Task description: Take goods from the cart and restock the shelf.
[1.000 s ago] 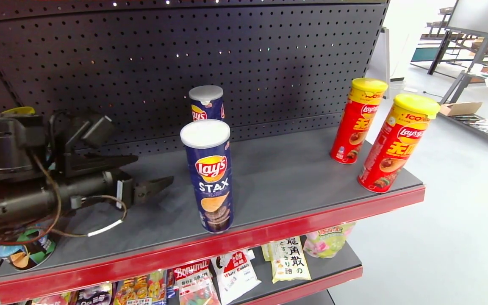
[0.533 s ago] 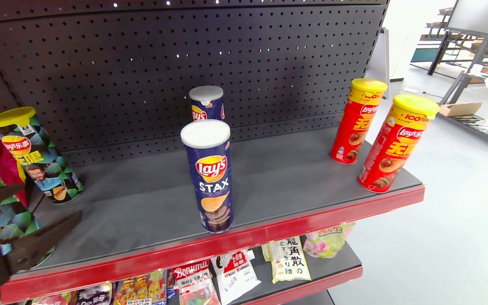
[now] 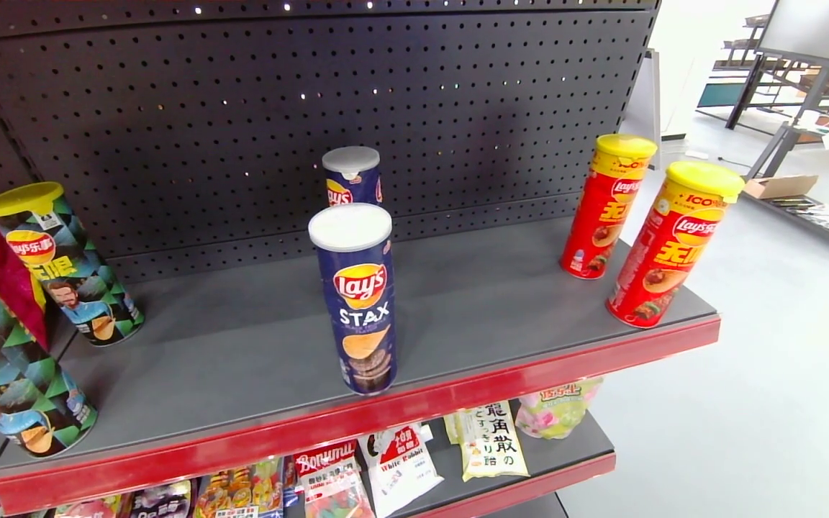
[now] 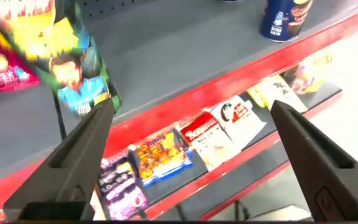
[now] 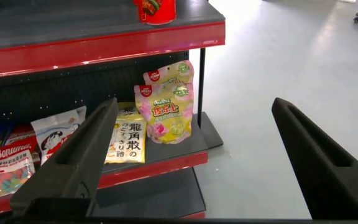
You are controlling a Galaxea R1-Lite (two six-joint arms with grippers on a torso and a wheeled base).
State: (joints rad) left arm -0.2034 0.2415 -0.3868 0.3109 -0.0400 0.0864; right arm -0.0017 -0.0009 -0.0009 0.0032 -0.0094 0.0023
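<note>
- L gripper (image 4: 192, 106): fingers wide apart, nothing between; in front of grey shelf w/ red front edge (image 4: 166, 43), near teal patterned crisp tube w/ yellow lid (image 4: 76, 65).
- R gripper (image 5: 196, 102): fingers wide apart, empty, low by snack bags (image 5: 166, 106) on lower shelf.
- Dark-blue crisp tube w/ white lid (image 3: 357, 302) upright at shelf front; second blue tube (image 3: 352, 176) behind it.
- Two red tubes w/ yellow lids (image 3: 605, 208) at right end.

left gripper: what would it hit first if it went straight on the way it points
Likely the red shelf edge, right ahead of the open left gripper; maybe the snack bags below it, depth is unclear.
</note>
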